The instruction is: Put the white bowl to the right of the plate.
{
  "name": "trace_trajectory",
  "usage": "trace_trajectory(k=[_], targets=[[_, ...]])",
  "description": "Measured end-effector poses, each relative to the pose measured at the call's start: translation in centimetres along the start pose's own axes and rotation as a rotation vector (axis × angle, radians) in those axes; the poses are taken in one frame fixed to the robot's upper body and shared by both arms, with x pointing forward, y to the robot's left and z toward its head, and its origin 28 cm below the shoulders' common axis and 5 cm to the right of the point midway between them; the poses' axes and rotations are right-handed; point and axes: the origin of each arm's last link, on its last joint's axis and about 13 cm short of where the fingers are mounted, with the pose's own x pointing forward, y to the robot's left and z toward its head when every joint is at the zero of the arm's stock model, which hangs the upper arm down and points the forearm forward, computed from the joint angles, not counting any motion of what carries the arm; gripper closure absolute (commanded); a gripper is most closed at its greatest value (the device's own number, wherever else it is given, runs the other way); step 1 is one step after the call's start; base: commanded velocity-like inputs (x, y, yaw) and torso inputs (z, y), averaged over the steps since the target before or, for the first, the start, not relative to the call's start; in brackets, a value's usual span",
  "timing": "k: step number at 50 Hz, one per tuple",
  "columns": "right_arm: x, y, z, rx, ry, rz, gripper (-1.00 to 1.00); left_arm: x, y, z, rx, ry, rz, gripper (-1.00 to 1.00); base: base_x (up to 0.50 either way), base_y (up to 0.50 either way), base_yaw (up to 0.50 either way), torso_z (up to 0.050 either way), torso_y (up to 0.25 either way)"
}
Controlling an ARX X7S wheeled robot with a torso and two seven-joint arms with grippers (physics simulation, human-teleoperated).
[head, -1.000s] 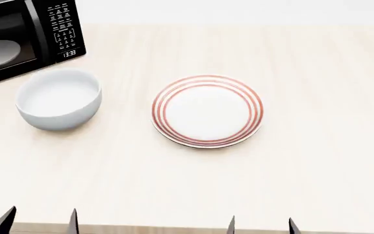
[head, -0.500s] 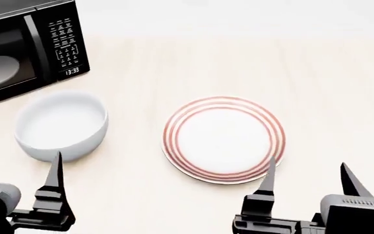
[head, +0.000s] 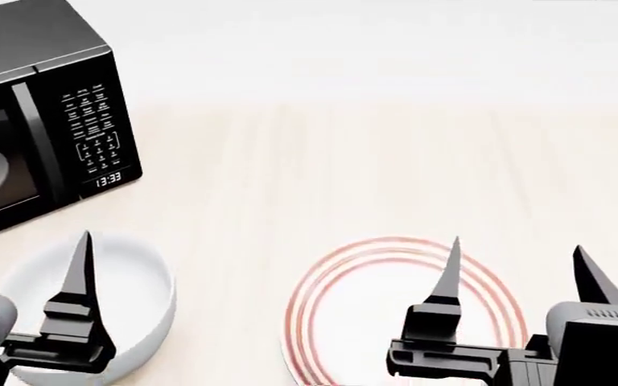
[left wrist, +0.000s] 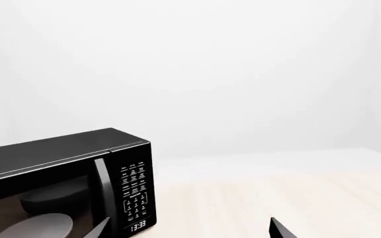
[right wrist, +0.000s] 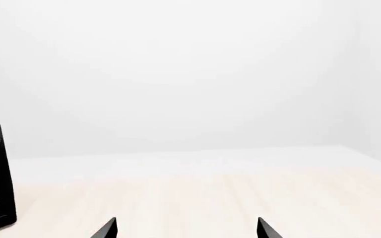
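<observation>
Head view: white bowl [head: 126, 310] upright left of plate [head: 368, 322]; both grippers spread wide, empty.

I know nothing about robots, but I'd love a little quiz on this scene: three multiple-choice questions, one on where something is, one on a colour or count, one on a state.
1. Where does the white bowl sit relative to the plate, in the head view?
A. To its left
B. To its right
C. On top of it

2. What colour are the rings on the plate?
A. Blue
B. Red
C. Green

3. What is the right gripper doing?
A. Clamped on the bowl
B. Clamped on the plate
C. Open, holding nothing

Answers:
1. A, the bowl lies left of the plate, below the microwave.
2. B, thin red rings circle its rim.
3. C, its fingers stand apart with only the plate showing between them, ungripped.
</observation>
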Motion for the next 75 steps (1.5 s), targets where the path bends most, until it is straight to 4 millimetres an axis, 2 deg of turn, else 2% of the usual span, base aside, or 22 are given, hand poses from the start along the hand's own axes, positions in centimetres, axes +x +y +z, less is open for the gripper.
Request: trace_trajectory(k=[20, 28, 33, 43, 55, 66, 75], targets=[[0.0, 0.2, 0.4, -0.008, -0.005, 0.009, -1.00, -0.1, 0.1, 0.3, 0.001, -0.010, -0.001, -1.00, 0.50, 0.00, 0.00, 0.000, 0.001], [0.2, 0.7, 0.7, -0.062, 0.038, -0.043, -1.00, -0.1, 0.4, 0.1, 0.001, -0.005, 0.012, -1.00, 0.04, 0.00, 0.00, 0.000, 0.000], [0.0, 1.1, 1.5, -0.094, 0.041, -0.050, -1.00, -0.4, 1.1, -0.4, 0.011, 0.003, 0.038, -1.00, 0.00, 0.00, 0.00, 0.000, 0.000], [0.3, 2.2, 3.0, -0.034, 0.110, 0.086, -1.00, -1.2, 3.6, -2.0, 0.023, 0.031, 0.140, -1.00, 0.00, 0.00, 0.00, 0.000, 0.000], [1.3, 4.6, 6.0, 0.067, 0.150, 0.213, -1.00, -2.3, 5.9, -4.0, 0.045, 0.075, 0.252, -1.00, 0.00, 0.00, 0.00, 0.000, 0.000], [2.4, 7.1, 9.7, 0.103, 0.170, 0.300, -1.00, -3.4, 7.2, -4.3, 0.058, 0.075, 0.319, -1.00, 0.00, 0.00, 0.00, 0.000, 0.000], [3.8, 9.4, 11.8, 0.102, 0.249, 0.353, -1.00, -4.0, 7.8, -4.4, 0.070, 0.069, 0.354, -1.00, 0.00, 0.00, 0.00, 0.000, 0.000]])
